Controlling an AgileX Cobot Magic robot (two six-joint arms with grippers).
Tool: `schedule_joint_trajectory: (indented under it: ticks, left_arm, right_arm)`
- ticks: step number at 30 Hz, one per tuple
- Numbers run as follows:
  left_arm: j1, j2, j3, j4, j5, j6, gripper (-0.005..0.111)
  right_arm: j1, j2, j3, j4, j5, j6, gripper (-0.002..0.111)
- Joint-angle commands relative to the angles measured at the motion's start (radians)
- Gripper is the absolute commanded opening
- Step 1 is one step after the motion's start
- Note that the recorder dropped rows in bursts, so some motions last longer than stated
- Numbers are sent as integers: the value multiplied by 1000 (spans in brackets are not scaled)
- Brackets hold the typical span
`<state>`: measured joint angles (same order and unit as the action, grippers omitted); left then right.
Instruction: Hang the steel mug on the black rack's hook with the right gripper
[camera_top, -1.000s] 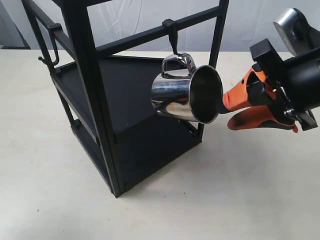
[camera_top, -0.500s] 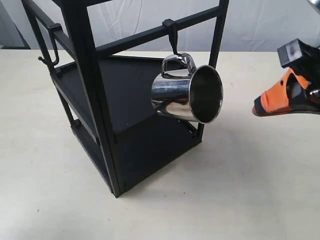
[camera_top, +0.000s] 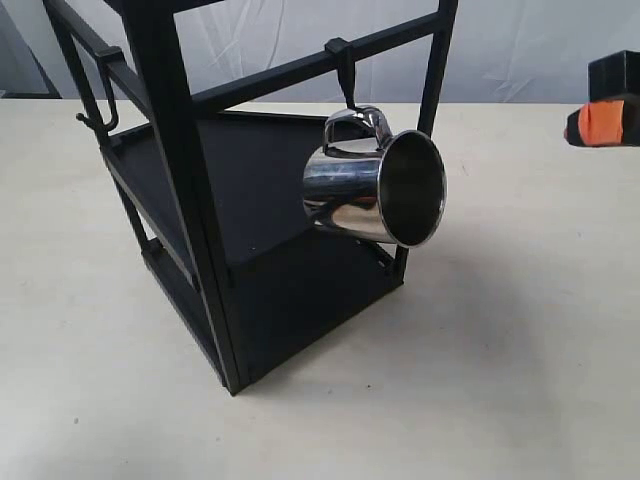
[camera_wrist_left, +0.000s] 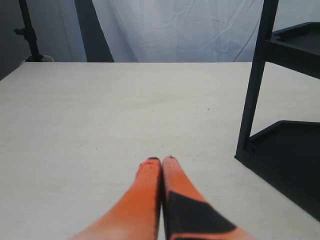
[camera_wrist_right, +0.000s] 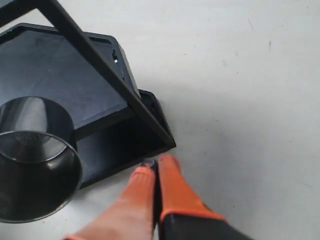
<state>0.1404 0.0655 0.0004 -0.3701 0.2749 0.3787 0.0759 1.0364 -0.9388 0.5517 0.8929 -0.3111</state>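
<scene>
The steel mug (camera_top: 375, 185) hangs by its looped handle from the hook (camera_top: 343, 68) clipped on a crossbar of the black rack (camera_top: 185, 160), its open mouth turned to the right. My right gripper (camera_top: 580, 127) is at the exterior view's right edge, well away from the mug; only an orange tip and black body show there. In the right wrist view that gripper (camera_wrist_right: 157, 162) is shut and empty, above the table beside the rack's base, with the mug (camera_wrist_right: 35, 160) off to one side. My left gripper (camera_wrist_left: 161, 159) is shut, holding nothing, over bare table near a rack post (camera_wrist_left: 255, 80).
A thin curved black hook (camera_top: 100, 95) hangs on the rack's left crossbar. The rack stands on a pale table (camera_top: 480, 380), whose bare surface stretches in front and to the right. A white cloth backdrop lies behind.
My right gripper has drawn back to the right and upward, away from the mug, and its fingers have closed. The mug stays hanging on the hook, unmoved.
</scene>
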Motion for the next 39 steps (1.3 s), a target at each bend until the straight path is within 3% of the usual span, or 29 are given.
schedule_joint_trajectory:
  ticks: [1,4,9,17,30,34,39]
  left_arm:
    - [-4,-7,0,-14,-16,1,2]
    - [-4,-7,0,-14,-16,1,2]
    - [-4,-7,0,-14,-16,1,2]
    - [-4,-7,0,-14,-16,1,2]
    - [-4,-7,0,-14,-16,1,2]
    - [-4,-7,0,-14,-16,1,2]
    - [-4,-7,0,-14,-16,1,2]
  right_arm:
    - [-6,-10,-6,-44,-15,-16,0]
    - [-6,-77,-1,-234,-57,-11,0]
    - [-6,-365,185,-245,-436,-11,0]
    - [-6,-690,550,-187,-748,-2,0]
    - [-6,-730,888,-174,-915,19,0]
    - [-13,-776,939,-158,-900,26,0]
    - [-109,-873,939,-154,-778,68,0]
